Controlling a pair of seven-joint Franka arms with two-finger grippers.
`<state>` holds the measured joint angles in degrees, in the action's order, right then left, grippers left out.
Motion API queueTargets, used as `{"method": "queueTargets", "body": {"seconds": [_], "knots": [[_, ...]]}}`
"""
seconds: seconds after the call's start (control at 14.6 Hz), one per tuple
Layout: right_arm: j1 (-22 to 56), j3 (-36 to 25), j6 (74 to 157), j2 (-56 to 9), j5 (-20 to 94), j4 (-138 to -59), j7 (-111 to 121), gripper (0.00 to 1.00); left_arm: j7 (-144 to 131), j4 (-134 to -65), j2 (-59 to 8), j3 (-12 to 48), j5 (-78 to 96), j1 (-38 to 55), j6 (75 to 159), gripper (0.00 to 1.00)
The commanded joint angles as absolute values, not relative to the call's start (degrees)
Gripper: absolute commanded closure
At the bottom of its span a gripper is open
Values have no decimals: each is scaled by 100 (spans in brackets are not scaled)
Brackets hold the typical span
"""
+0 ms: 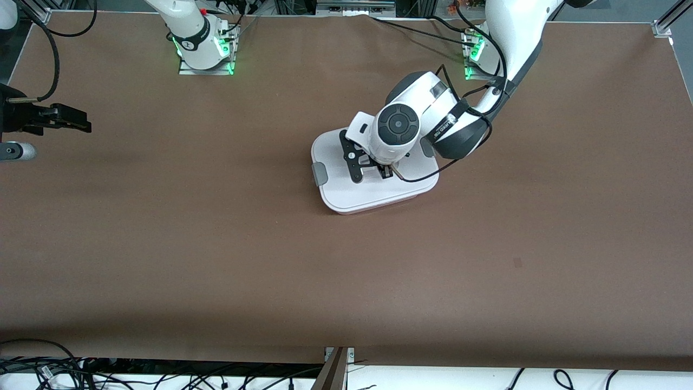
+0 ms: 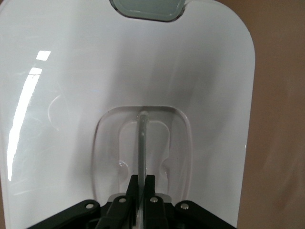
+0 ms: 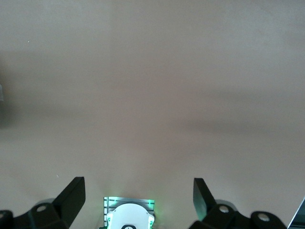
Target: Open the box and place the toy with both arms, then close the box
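The box (image 1: 346, 189) stands closed at the table's middle, its white lid (image 2: 95, 71) on the pale pink base, with a grey clip (image 1: 319, 173) at the end toward the right arm. My left gripper (image 1: 385, 172) is down on the lid's centre. In the left wrist view it (image 2: 143, 177) is shut on the clear handle (image 2: 142, 143) in the recess. My right gripper (image 1: 86, 123) is open and empty, held up over the right arm's end of the table; it also shows in the right wrist view (image 3: 139, 186). The toy is out of view.
The brown table top (image 1: 216, 244) spreads wide on all sides of the box. The right arm's base (image 1: 203, 49) and the left arm's base (image 1: 476, 54) stand at the table's edge farthest from the front camera. Cables lie along the nearest edge.
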<state>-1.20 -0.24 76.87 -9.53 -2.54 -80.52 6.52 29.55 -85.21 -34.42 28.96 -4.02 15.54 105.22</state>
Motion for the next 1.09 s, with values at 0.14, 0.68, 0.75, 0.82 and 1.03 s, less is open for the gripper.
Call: {"method": "queueTargets", "body": {"seconds": [0.14,0.68,0.75,0.82,1.03], "knots": [[-202,9,7682,-984,-149,-7972,729,0,2778,-8631,-3357,2909,-624,1652,10293,100],[-202,9,7682,-984,-149,-7972,729,0,2533,-8561,-2937,2918,-800,1643,10301,0],[-202,9,7682,-984,-149,-7972,729,0,2349,-8482,-2831,2927,-817,1609,10275,0],[-202,9,7682,-984,-149,-7972,729,0,2277,-8403,-2682,2883,-817,1591,10266,0],[-202,9,7682,-984,-149,-7972,729,0,1681,-7843,-2303,2489,-817,1503,9828,0]]}}
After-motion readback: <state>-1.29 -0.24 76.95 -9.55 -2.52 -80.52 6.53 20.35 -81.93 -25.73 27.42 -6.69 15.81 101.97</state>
